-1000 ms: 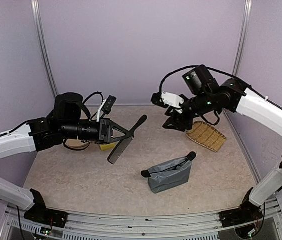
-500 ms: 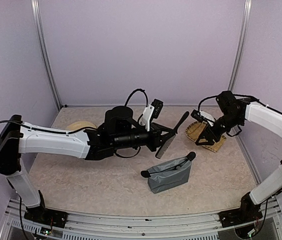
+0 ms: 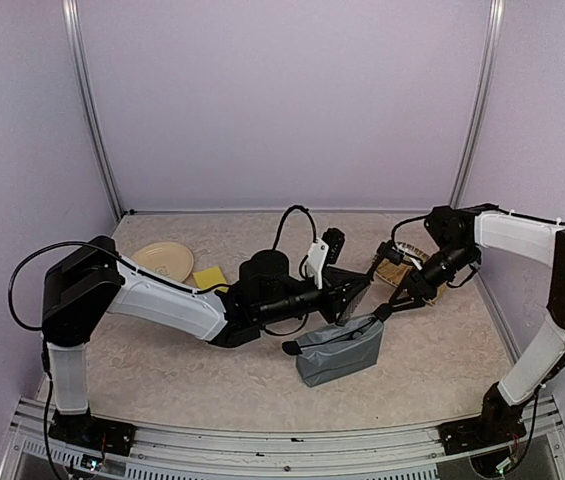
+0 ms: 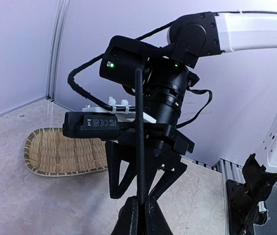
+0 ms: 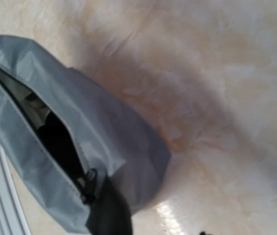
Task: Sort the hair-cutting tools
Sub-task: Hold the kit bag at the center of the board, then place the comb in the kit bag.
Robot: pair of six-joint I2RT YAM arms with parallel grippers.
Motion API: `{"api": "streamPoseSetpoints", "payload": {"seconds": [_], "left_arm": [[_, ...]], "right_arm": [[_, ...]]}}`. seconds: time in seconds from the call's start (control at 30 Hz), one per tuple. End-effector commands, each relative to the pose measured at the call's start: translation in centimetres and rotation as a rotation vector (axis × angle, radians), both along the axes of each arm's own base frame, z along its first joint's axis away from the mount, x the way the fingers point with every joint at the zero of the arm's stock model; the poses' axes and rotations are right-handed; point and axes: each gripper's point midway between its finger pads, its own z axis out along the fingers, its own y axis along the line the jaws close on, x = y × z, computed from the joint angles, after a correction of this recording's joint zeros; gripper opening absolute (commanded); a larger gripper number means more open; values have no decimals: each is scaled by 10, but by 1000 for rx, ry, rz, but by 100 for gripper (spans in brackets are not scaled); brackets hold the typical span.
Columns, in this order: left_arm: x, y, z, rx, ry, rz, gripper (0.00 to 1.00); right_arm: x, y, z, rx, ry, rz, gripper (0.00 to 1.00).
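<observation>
My left gripper (image 4: pixel 140 201) is shut on the long black comb (image 4: pixel 139 122), which I see edge-on and pointing up. In the top view the left gripper (image 3: pixel 347 298) hangs just above the open grey zip pouch (image 3: pixel 340 348). My right gripper (image 3: pixel 394 303) is open and low at the pouch's right end. The left wrist view shows my right gripper's spread fingers (image 4: pixel 116 171) right behind the comb. The right wrist view looks into the pouch (image 5: pixel 94 127), with something dark inside (image 5: pixel 55 139) and the pouch's black tab at the zip end. The scissors and the clipper are out of view.
A woven tray (image 3: pixel 394 268) lies behind the right gripper and also shows in the left wrist view (image 4: pixel 55 152). A round beige plate (image 3: pixel 162 262) and a yellow piece (image 3: pixel 212 278) lie at the back left. The enclosure walls stand close on all sides.
My left arm has carried the comb from the left side to the right, to just above the pouch. My right arm has come down from beside the woven tray to the pouch's right end.
</observation>
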Motion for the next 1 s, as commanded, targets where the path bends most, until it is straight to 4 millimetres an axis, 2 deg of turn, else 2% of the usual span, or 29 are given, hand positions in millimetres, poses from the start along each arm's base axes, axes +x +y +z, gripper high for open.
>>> {"api": "streamPoseSetpoints", "payload": {"seconds": [0.0, 0.1, 0.23, 0.4, 0.5, 0.97], "left_arm": [[-6, -12, 14, -48, -85, -10, 0], [-8, -14, 4, -31, -87, -19, 0], [-7, -14, -8, -9, -82, -17, 0], [-9, -17, -19, 13, -63, -30, 0], [-10, -17, -27, 31, -70, -20, 0], [-10, -12, -64, 84, -46, -20, 0]], "right_arm": [[-8, 2, -7, 43, 76, 0, 50], [-10, 6, -9, 70, 119, 3, 43], [-11, 9, -7, 98, 146, 8, 25], [-14, 11, -8, 117, 177, 8, 8], [-17, 12, -6, 136, 198, 9, 2], [-17, 13, -4, 208, 270, -7, 1]]}}
